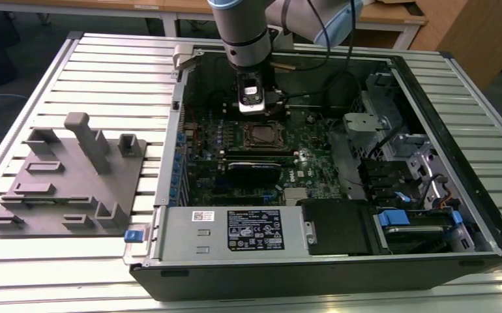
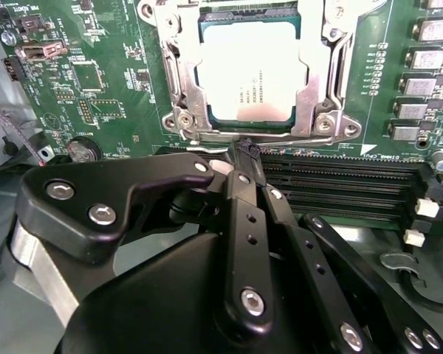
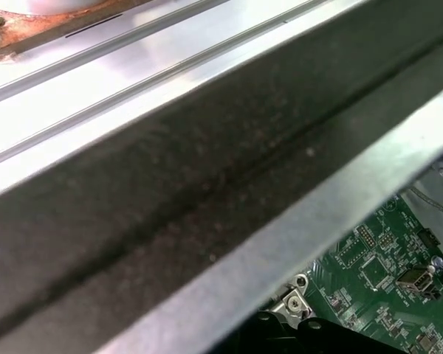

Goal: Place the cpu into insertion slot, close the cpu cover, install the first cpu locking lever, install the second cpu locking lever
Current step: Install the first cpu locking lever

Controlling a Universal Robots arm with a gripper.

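The cpu [image 2: 251, 74] lies flat in the insertion slot [image 1: 264, 135] on the green board, silvery top showing. The cpu cover [image 2: 179, 74], a silver frame, is down around the chip. Thin wire locking levers run along the socket's sides [image 2: 345, 66]. My gripper [image 2: 245, 151] hangs just off the socket's edge, over the board inside the open case [image 1: 253, 111]. Its black fingers [image 2: 240, 199] are pressed together, and their tips touch the socket frame's rim near a lever wire. Nothing is pinched between them.
Long black card slots [image 2: 340, 184] lie beside the socket, under the fingers. A grey box with a label [image 1: 233, 228] fills the case's near side, with drive bays [image 1: 407, 169] at the exterior view's right. A grey fixture plate [image 1: 68, 176] sits on the table. The case's metal rim [image 3: 207, 184] is close to the wrist.
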